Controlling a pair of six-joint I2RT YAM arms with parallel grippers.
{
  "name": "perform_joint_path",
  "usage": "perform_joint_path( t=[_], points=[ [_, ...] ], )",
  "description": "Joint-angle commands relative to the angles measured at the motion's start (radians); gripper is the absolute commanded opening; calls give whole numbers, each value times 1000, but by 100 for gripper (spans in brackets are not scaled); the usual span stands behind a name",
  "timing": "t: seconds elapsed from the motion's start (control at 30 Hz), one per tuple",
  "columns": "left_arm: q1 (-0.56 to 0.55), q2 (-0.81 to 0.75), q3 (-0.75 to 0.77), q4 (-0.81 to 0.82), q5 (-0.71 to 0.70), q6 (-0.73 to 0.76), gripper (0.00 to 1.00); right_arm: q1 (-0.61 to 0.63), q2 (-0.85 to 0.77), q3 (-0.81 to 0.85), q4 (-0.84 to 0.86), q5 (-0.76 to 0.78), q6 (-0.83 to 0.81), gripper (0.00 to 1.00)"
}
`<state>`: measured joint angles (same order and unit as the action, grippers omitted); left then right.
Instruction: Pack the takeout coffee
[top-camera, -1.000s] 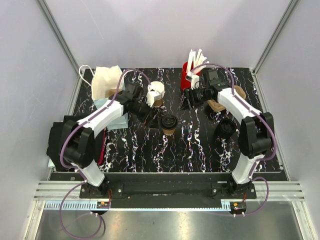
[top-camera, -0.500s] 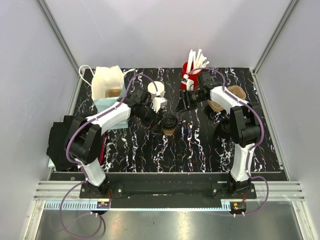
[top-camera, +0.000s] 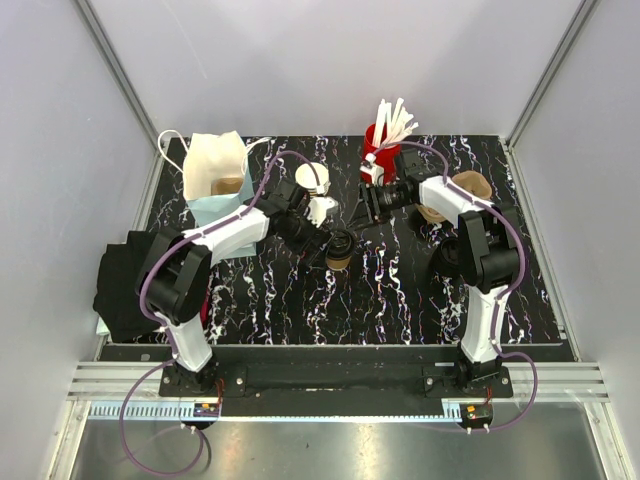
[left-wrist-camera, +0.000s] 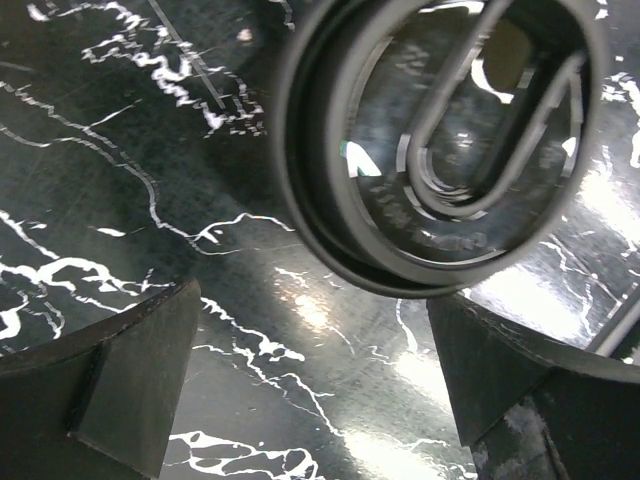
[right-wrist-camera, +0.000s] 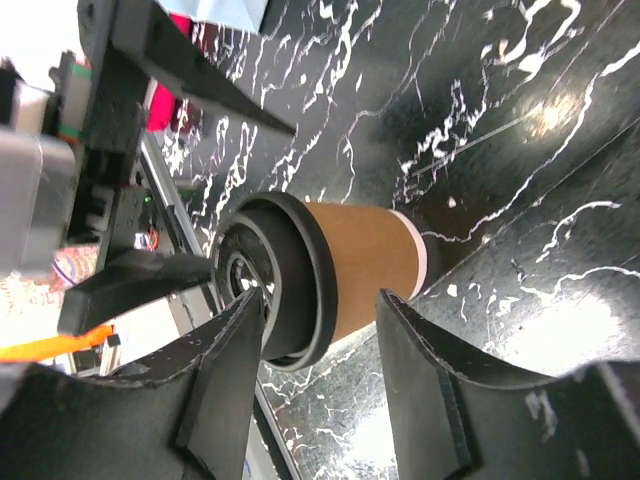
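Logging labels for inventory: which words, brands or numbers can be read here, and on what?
No text can be read.
Black lid: raised lettering on its inner ring, too blurred to read.
Orange tag at the left arm's base: too small to read.

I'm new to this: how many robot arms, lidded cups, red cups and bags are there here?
Robot arms: 2, left arm and right arm
Lidded brown cup: 1
Red cup of white sticks: 1
Cream bag: 1
Total: 5
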<state>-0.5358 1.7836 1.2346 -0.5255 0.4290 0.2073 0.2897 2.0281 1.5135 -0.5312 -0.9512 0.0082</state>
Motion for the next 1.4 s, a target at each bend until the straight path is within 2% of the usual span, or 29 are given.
perform_joint_path(
  t=[0.0,0.77,1.1,1.37],
  points=[
    [-4,0,42,44,-62,-14,99,8,-72,-41,7,-35,-48,54],
    [-18,85,154,56,-213,-86,99,8,-250,-194,-135,35,-231,48],
    [-18,11,105,61,-133,-37,99,-18,-220,-59,-98,28,-177,51],
    [-29,10,95,65,-46,-40,99,-21,-94,19,17,38,-90,57]
  ],
)
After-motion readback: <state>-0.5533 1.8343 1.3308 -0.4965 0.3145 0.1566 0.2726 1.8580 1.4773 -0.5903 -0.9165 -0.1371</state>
